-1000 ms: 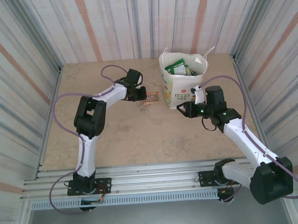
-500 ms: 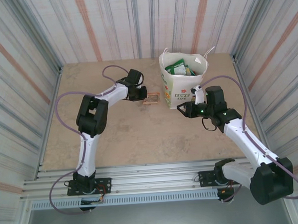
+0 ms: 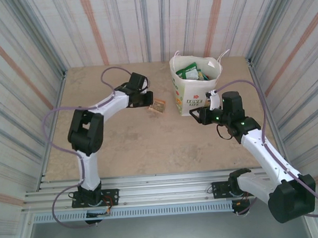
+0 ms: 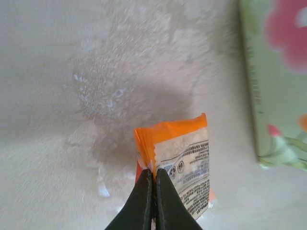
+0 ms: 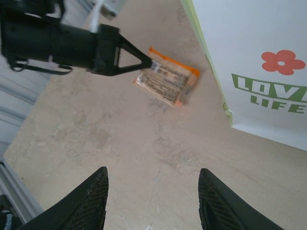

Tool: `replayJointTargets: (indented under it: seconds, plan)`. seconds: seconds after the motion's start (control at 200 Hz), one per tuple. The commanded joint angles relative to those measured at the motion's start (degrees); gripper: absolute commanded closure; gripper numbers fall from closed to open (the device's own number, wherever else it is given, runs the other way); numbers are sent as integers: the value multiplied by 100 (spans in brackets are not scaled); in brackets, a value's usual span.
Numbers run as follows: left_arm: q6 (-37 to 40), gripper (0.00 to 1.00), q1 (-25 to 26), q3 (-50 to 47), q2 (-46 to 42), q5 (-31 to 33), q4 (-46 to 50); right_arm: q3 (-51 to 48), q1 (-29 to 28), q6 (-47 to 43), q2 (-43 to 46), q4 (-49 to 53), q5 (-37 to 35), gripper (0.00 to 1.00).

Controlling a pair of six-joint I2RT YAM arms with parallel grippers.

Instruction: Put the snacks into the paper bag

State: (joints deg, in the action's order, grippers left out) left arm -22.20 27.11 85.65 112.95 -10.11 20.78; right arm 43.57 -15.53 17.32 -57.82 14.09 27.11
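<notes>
Orange packet point(image 4: 184, 155) hides one corner inside clamped left pincer point(image 4: 154, 173).

The worktop point(image 3: 150, 151) is flat and sandy brown, with pale smudgy marks. Wavy walls point(image 3: 122, 25) stand on three sides, grey-white with orange-brown stripes. A silver metal rail point(image 3: 163, 192) runs along the near edge. The light is bright.

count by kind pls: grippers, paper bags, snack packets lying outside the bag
grippers: 2 (left gripper, right gripper)
paper bag: 1
orange snack packet outside the bag: 1
total: 4
</notes>
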Motion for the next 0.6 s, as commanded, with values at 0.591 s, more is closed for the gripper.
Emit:
replayJointTargets:
  seconds: [0.591]
  plan:
    - [778,100,302,-2471,-2920,-1271,-2097,262,-47,204,4,-710,1164,47]
